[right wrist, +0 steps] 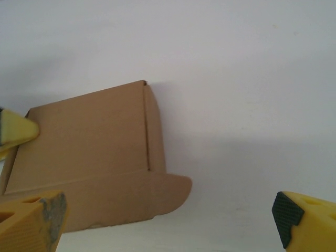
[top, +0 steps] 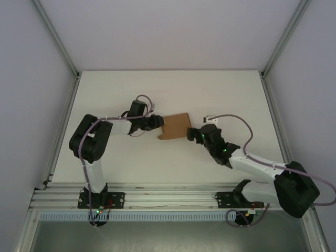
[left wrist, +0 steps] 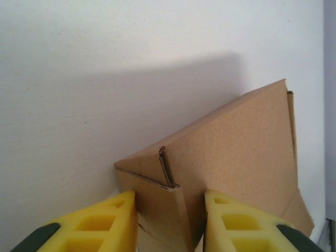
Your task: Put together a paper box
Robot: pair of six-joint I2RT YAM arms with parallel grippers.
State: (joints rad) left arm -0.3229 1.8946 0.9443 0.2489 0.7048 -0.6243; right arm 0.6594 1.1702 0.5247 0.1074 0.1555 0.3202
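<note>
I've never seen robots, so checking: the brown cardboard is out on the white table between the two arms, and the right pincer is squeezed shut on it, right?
No. The right pincer is wide open, not squeezed shut on the paper box; the right wrist view shows its fingers far apart. The rest is right.

worktop (top: 131,163): white, matte | frame posts (top: 56,37): aluminium, slanting up from both back corners | rail (top: 168,195): aluminium, along near edge | walls (top: 168,31): plain white
</note>
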